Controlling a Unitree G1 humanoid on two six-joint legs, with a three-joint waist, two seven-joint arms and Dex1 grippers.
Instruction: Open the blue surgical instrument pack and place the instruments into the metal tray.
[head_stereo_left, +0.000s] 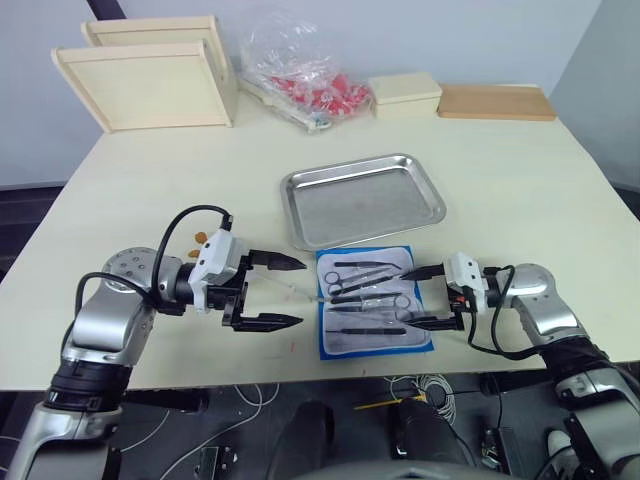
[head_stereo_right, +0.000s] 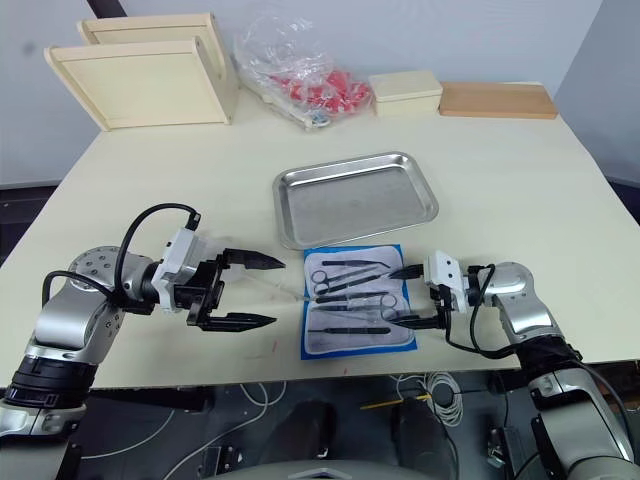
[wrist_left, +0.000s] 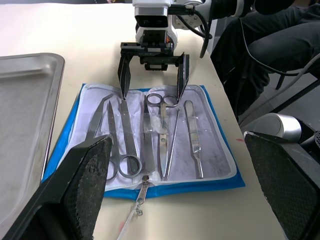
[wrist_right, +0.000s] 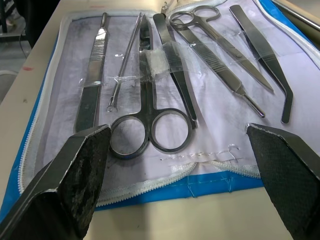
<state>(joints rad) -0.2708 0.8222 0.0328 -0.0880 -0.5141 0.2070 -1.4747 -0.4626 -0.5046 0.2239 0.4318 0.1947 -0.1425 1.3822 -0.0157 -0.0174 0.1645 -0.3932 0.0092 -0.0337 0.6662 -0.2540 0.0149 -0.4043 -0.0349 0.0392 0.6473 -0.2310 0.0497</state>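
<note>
Claws flank the work near the table's front edge. Left claw (head_stereo_left: 272, 291) hangs wide apart and empty, just left of the blue surgical instrument pack (head_stereo_left: 372, 300), which lies unfolded and flat, pale lining up. The instruments (wrist_right: 165, 70) rest in its clear pockets: slim, stiff, probably slippery steel, best pinched across the shanks near the ring handles. Right claw (head_stereo_left: 425, 297) is spread at the pack's right edge, holding nothing. Behind the pack, the metal tray (head_stereo_left: 362, 198) is bare.
</note>
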